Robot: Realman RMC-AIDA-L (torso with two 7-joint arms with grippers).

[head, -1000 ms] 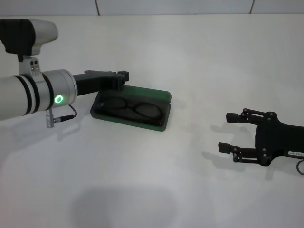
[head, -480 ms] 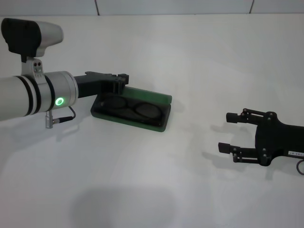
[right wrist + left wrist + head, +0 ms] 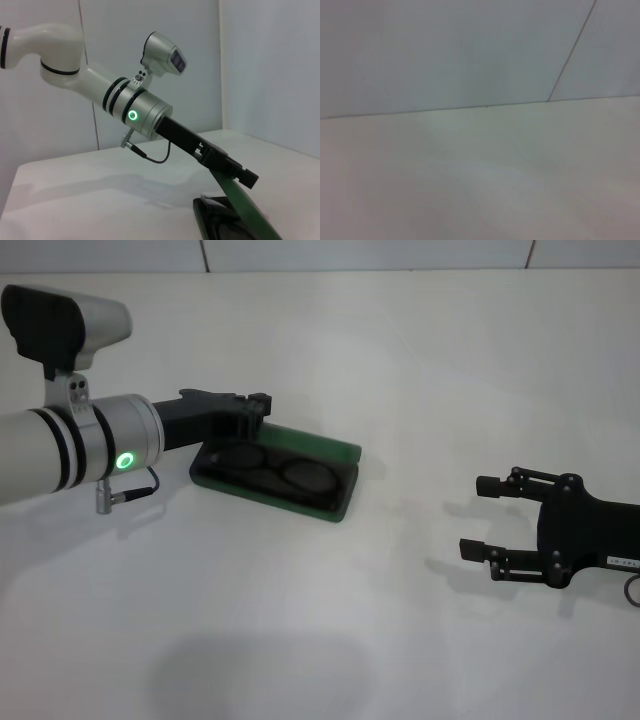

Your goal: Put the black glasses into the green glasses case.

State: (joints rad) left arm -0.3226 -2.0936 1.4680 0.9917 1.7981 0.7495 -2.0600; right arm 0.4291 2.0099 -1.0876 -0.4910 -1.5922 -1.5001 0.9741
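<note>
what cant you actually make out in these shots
- Whether the left gripper is open or shut: in the head view its fingers merge with the lid of the case.
- Near end of the glasses: hidden under that gripper.
- Left wrist view: only bare table and wall.
- Right wrist view: the case is cut off by the edge.

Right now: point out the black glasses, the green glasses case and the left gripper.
black glasses (image 3: pixel 308 475): head view, on the right-hand lens, lying inside the case.
green glasses case (image 3: pixel 322 447): head view, on the half-raised lid.
left gripper (image 3: pixel 262 404): head view, at the fingertips by the lid's rear edge.
</note>
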